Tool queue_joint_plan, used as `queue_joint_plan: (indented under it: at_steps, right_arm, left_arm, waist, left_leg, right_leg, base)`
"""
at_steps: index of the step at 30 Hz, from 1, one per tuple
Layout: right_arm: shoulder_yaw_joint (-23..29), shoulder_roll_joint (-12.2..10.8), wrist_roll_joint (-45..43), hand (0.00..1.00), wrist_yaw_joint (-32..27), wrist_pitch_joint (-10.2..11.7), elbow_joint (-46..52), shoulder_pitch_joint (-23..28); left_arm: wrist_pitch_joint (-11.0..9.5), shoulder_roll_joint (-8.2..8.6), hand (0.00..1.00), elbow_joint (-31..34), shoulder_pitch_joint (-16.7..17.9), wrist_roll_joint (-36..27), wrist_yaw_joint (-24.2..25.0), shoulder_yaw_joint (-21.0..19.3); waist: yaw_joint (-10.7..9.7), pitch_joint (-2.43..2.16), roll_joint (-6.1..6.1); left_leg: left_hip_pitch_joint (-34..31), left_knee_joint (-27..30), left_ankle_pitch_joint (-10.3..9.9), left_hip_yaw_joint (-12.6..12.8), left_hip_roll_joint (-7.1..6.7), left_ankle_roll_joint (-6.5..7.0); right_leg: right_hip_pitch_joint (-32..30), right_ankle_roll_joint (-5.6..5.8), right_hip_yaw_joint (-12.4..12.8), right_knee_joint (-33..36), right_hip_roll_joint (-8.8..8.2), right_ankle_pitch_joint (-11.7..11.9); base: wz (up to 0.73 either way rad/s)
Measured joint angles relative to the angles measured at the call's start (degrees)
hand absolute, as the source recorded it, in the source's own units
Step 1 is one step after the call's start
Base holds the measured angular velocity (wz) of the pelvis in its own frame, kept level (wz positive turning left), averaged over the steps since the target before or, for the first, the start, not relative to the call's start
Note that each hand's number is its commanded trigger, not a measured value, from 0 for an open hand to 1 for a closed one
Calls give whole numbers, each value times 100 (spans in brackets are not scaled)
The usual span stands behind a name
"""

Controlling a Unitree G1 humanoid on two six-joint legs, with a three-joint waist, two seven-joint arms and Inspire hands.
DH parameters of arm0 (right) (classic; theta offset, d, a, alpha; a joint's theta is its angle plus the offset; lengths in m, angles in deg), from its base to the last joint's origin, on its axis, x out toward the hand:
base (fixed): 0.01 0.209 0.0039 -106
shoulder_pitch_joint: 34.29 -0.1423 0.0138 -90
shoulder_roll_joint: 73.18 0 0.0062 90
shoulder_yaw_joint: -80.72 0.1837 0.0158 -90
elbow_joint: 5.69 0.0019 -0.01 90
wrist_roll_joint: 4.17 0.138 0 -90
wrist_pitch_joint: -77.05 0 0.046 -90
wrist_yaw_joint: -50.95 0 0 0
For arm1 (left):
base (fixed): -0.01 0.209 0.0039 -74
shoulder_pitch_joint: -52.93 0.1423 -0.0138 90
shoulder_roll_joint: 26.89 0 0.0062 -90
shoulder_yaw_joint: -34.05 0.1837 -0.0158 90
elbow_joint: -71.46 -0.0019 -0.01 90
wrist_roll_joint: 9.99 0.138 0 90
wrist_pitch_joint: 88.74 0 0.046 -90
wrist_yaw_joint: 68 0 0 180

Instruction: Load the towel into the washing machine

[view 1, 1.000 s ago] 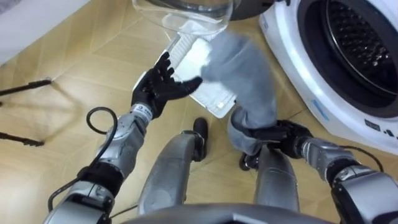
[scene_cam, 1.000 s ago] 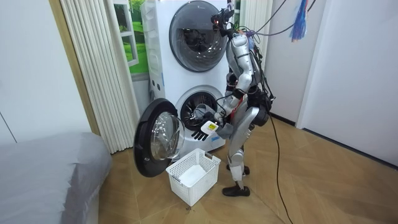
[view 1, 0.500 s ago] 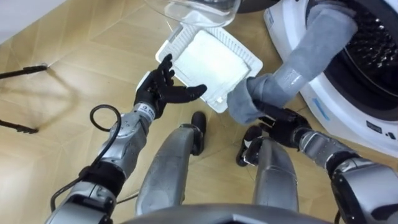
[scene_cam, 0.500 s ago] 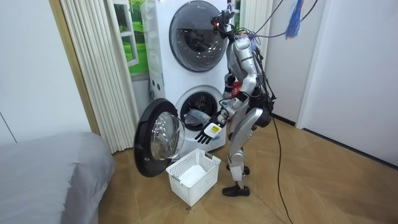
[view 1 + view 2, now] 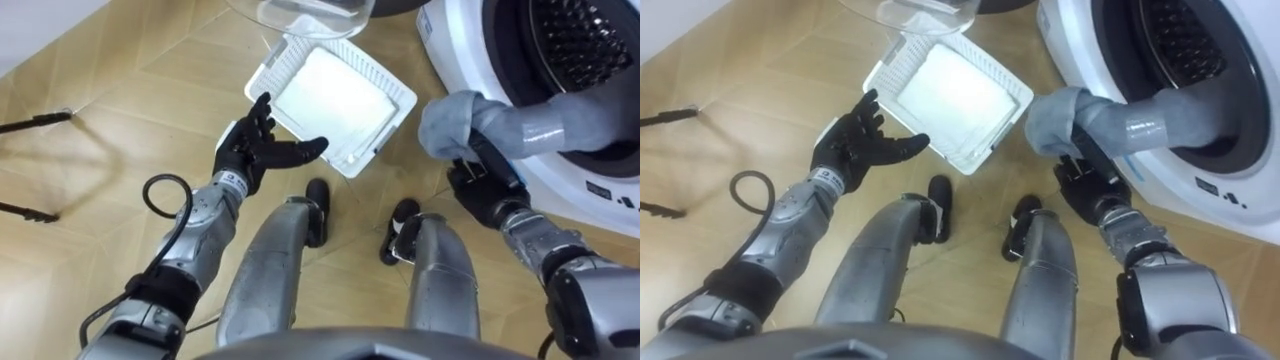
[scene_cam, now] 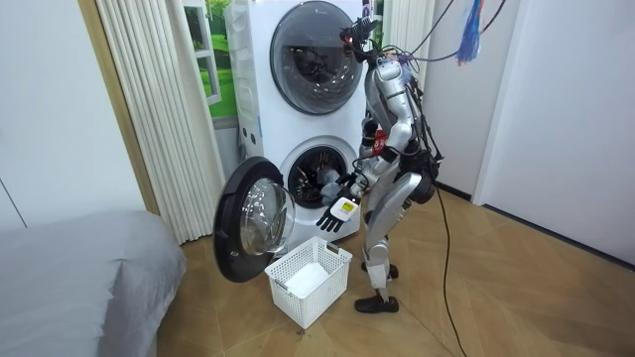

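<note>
Grey soft towel (image 5: 535,118), apparently gripped by right hand (image 5: 482,190), drapes into perforated drum (image 5: 585,40); left hand (image 5: 255,152) splayed open.

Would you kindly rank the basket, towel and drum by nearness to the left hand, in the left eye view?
From the left hand:
1. Basket, just beyond its fingertips.
2. Towel, to the right.
3. Drum, far right.

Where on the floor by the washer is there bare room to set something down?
Bare floor lies on the robot's left, between the basket and the dark rods, beyond the open left hand. It is crowded between basket and washing machine, where the right hand holds the towel at the drum.
</note>
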Motion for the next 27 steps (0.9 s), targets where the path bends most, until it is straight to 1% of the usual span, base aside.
queue_joint_plan:
  at_steps: [3,7,10,11,12,13,15,16,18,19,21,22,23,24,25,27]
  right_arm:
    - [40,0,54,100,-86,0,-7,-5]
    - [169,24,318,100,-338,-13,-5,-52]
    - [326,69,490,100,-538,-12,18,-103]
    - [340,76,493,100,-639,-12,36,-152]
    - [434,79,492,100,-766,-38,71,-190]
    - [506,95,492,100,-841,-73,105,-201]
    - [536,239,534,100,-1152,-114,150,-390]
    - [538,279,594,100,-1238,-113,198,-413]
    - [780,339,713,100,-1608,-105,494,-490]
    - [850,369,727,100,-1706,-107,580,-519]
    - [1054,507,830,100,-2141,-85,925,-584]
    - [1087,538,840,100,-2249,-79,991,-615]
    - [1171,574,910,52,-2475,-79,1023,-729]
    - [1208,566,1067,25,-2691,-90,1022,-818]
    - [1208,566,1097,0,-2778,-90,1023,-831]
    - [1220,568,1210,0,-3053,-90,1023,-870]
  left_arm:
    - [5,-1,0,-1,-2,-67,-99,50]
    - [70,-4,0,0,-15,-102,-167,97]
    - [73,-39,0,2,18,-116,-297,102]
    - [73,-99,0,55,60,-119,-378,102]
    - [74,-176,0,62,85,-115,-431,99]
    - [74,-212,0,73,94,-111,-472,94]
    - [70,-368,0,240,132,-116,-665,92]
    - [63,-387,0,255,123,-117,-701,90]
    - [-4,-441,0,271,126,-109,-878,86]
    - [-5,-447,0,278,126,-115,-910,82]
    - [-5,-470,0,376,156,-114,-1044,85]
    - [-5,-476,0,423,169,-114,-1073,87]
    - [-5,-478,0,555,217,-113,-1129,87]
    - [-5,-475,0,678,249,-108,-1130,93]
    - [-6,-474,0,717,249,-107,-1121,93]
    - [-30,-480,0,737,234,-94,-1116,78]
  waist:
    - [-4,-2,2]
    - [-15,-7,-8]
    - [-63,-29,-42]
    - [-133,-43,-67]
    - [-201,-78,-124]
    - [-228,-100,-168]
    - [-346,-143,-311]
    - [-367,-147,-335]
    - [-492,-157,-466]
    - [-531,-155,-490]
    - [-638,-148,-572]
    - [-657,-146,-594]
    - [-704,-148,-625]
    - [-750,-147,-631]
    - [-756,-146,-631]
    - [-769,-138,-653]
  left_leg:
    - [14,20,0,4,-19,1]
    - [13,0,-1,9,-27,2]
    - [19,-14,13,13,-34,11]
    - [15,-15,17,14,-34,12]
    - [19,-18,19,25,-36,13]
    - [27,-18,21,40,-41,15]
    - [74,-30,22,92,-46,19]
    - [91,-25,22,94,-46,20]
    - [162,-27,18,162,-38,28]
    - [159,-30,15,167,-38,32]
    - [118,-37,7,176,-35,45]
    - [111,-37,8,175,-32,47]
    - [105,-36,6,174,-27,51]
    - [100,-31,2,175,-24,62]
    - [98,-30,0,181,-22,68]
    - [134,-24,-10,239,-11,91]
  right_leg:
    - [1,6,20,47,-15,-4]
    - [-8,12,75,87,-11,-15]
    - [-9,15,79,90,-12,-13]
    - [-10,15,80,90,-14,-12]
    - [-17,15,88,100,-21,-12]
    - [-23,14,91,116,-38,-11]
    - [-16,16,111,127,-50,-10]
    - [4,19,111,122,-50,-8]
    - [39,35,167,116,-43,-4]
    - [34,37,173,117,-42,-3]
    - [0,57,176,115,-45,-9]
    - [-2,60,174,110,-45,-11]
    - [0,62,169,97,-43,-11]
    - [12,68,153,89,-48,-13]
    - [16,76,151,85,-48,-11]
    - [56,91,139,74,-71,-14]
  base:
    - [0]
    - [0]
    - [1]
    - [0]
    - [0]
    - [-4]
    - [-8]
    - [-5]
    - [-6]
    - [-7]
    - [0]
    - [0]
    - [4]
    - [7]
    - [8]
    - [2]
